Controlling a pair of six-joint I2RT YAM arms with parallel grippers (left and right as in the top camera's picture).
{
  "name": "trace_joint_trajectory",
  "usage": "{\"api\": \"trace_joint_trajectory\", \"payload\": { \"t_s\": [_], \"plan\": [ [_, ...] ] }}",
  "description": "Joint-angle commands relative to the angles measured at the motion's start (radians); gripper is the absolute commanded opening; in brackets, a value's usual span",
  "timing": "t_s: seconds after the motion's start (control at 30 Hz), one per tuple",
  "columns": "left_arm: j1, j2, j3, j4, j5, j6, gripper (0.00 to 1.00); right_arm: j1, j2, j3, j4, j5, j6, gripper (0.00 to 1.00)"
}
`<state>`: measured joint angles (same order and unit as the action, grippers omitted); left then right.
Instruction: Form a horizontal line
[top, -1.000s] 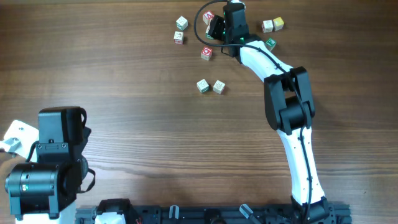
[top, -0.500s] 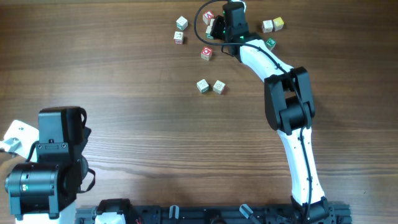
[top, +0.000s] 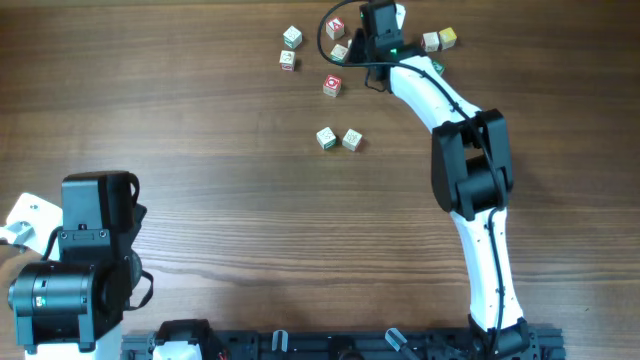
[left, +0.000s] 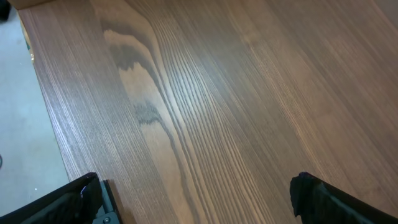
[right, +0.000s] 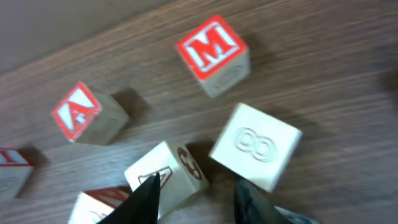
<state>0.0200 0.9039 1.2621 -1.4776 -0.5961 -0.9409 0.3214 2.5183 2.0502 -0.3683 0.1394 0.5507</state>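
Note:
No horizontal line of cubes shows in any view. Two whitish letter cubes (top: 338, 138) sit side by side mid-table, a small gap between them. My right gripper (top: 374, 22) hangs at the far edge among loose cubes. In the right wrist view its jaws (right: 199, 202) stand partly apart. A cube with a red ball side (right: 169, 179) lies on the table between them, against the left finger (right: 146, 200), and bare wood separates it from the right finger (right: 254, 200). An embossed white cube (right: 256, 147) lies just beyond. My left gripper (left: 199, 199) is wide open over bare wood.
A red M cube (right: 214, 55) and a red A cube (right: 87, 113) lie farther out. More loose cubes sit at the far left (top: 290, 47), below the gripper (top: 332, 86) and to its right (top: 438, 40). The left arm's base (top: 80, 260) fills the near left corner.
My right gripper has moved slightly toward the near edge and slightly right, uncovering a whitish cube beside it. Its jaws have narrowed. The left arm has not moved.

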Motion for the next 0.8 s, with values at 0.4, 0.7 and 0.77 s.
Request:
{"api": "trace_joint_trajectory", "payload": {
  "t_s": [0.4, 0.7, 0.77],
  "plan": [
    [0.007, -0.001, -0.004, -0.001, 0.001, -0.013, 1.00, -0.011, -0.068, -0.029, 0.096, -0.208, -0.193, 0.61],
    [0.007, -0.001, -0.004, 0.000, 0.001, -0.013, 1.00, -0.011, 0.004, -0.030, 0.184, -0.186, -0.206, 0.61],
    [0.007, -0.001, -0.004, -0.001, 0.001, -0.013, 1.00, -0.011, 0.028, -0.030, 0.192, -0.186, -0.207, 0.61]
  ]
}}
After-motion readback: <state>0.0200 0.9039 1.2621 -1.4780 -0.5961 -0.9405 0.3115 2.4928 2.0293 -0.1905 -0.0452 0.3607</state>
